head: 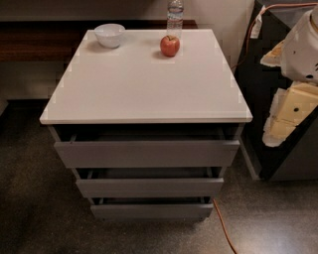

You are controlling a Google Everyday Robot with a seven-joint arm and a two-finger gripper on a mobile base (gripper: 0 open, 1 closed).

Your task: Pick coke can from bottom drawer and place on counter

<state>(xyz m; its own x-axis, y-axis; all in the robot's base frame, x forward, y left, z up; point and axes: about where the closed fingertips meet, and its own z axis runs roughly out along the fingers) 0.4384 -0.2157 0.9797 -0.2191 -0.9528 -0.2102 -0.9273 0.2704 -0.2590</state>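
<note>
Camera view: end effector (pixel 293 111) hangs right of counter (pixel 144 84).

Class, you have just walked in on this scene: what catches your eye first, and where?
The red apple stands out near the back of the white counter, a white bowl to its left and a water bottle just behind it. Below, three grey drawers show dark gaps above their fronts, the bottom drawer narrowest. The robot's claw hangs at the right edge, beside the cabinet.

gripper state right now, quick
Gripper: at the right edge of the view, beside the grey three-drawer cabinet; fully open.
</note>
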